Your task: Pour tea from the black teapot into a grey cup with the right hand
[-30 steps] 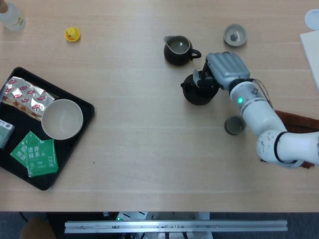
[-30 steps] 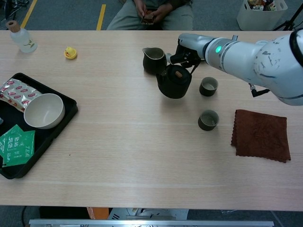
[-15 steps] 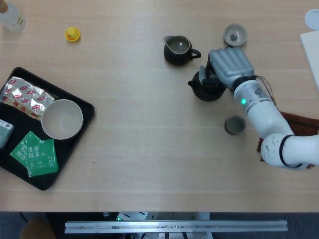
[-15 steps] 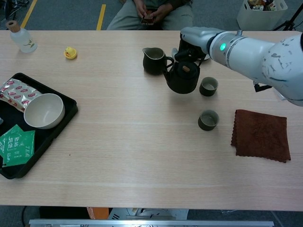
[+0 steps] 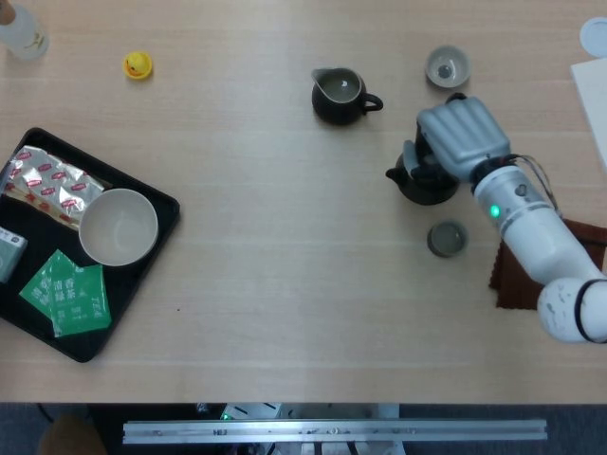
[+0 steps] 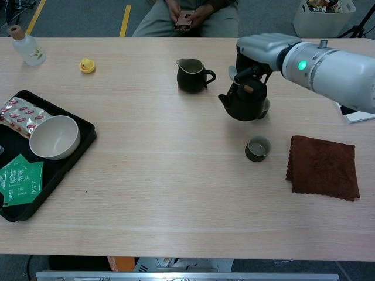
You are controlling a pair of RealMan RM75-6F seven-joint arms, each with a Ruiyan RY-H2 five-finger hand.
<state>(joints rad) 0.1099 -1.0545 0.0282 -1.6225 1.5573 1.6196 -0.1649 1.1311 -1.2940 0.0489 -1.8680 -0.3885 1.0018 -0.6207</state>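
My right hand [image 5: 458, 138] [image 6: 263, 50] grips the black teapot [image 5: 418, 180] [image 6: 242, 104] by its handle and holds it lifted above the table, spout pointing left. A grey cup [image 5: 446, 239] [image 6: 258, 148] stands just in front of the teapot. Another grey cup [image 5: 447, 67] stands farther back; in the chest view its rim [image 6: 266, 108] peeks out behind the teapot. My left hand is not visible in either view.
A dark pitcher [image 5: 340, 94] [image 6: 190, 75] stands left of the teapot. A brown cloth [image 6: 323, 166] lies at the right. A black tray [image 5: 159, 205] [image 6: 82, 136] with a white bowl [image 5: 118, 227] and tea packets is at the left. A yellow duck [image 5: 137, 64] and a bottle [image 6: 27, 47] are far left.
My right hand has carried the teapot rightwards, from beside the pitcher to just behind the near grey cup.
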